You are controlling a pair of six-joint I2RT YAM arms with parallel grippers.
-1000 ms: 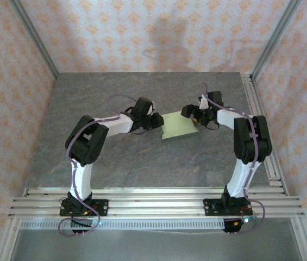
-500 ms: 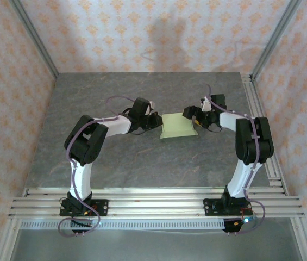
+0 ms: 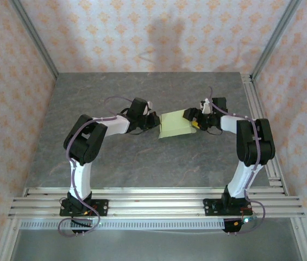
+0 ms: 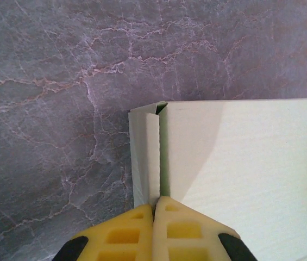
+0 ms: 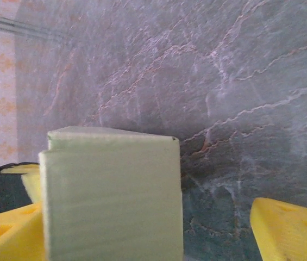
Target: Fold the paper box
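Closer, left fingers (image 4: 186, 231) on paper box (image 4: 240, 163)

Top view: looked down from above and behind my arm bases, taking in the whole surface (image 3: 142, 163) from afar. Left wrist view: faced down over my left claw (image 4: 154, 209), very near the paper box (image 4: 240, 157). Right wrist view: looked low across the same box, close up.

Table (image 3: 142, 163) open near and far, paper box (image 3: 174, 124) mid-table, walls (image 3: 12, 81) flanking
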